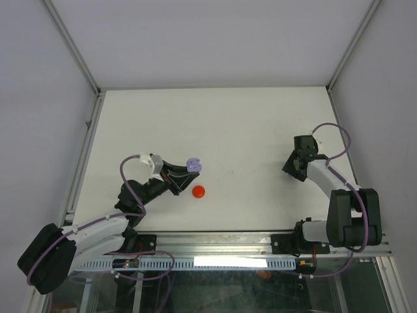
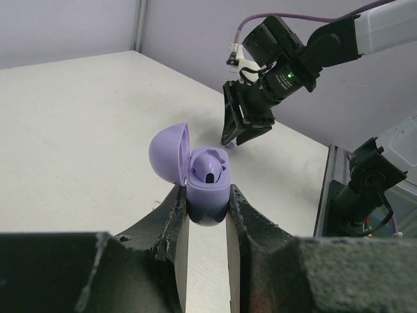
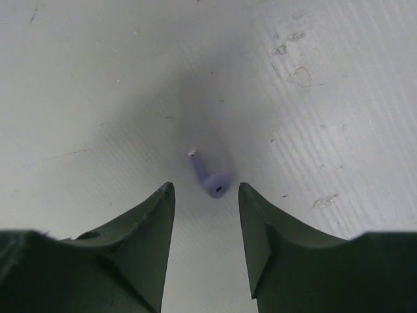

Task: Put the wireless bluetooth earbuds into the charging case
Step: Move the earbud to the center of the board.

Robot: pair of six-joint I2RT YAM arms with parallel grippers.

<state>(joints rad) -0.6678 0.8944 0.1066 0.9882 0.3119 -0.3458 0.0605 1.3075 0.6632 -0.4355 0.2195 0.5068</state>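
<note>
My left gripper (image 2: 207,199) is shut on the base of a pale lavender charging case (image 2: 207,190) and holds it above the table, lid (image 2: 168,153) open to the left. A lavender earbud with a dark opening sits inside. In the top view the case (image 1: 193,165) is left of centre, at the left gripper (image 1: 187,171). A lavender earbud (image 3: 210,180) lies on the table, stem pointing away. My right gripper (image 3: 206,188) is open just above it, a fingertip on each side, not touching. The right gripper (image 1: 292,171) is at the right.
A red round disc (image 1: 199,191) lies on the white table (image 1: 247,130) just below the held case. Grey walls and metal frame rails (image 1: 83,156) bound the table. The right arm (image 2: 287,72) shows beyond the case in the left wrist view.
</note>
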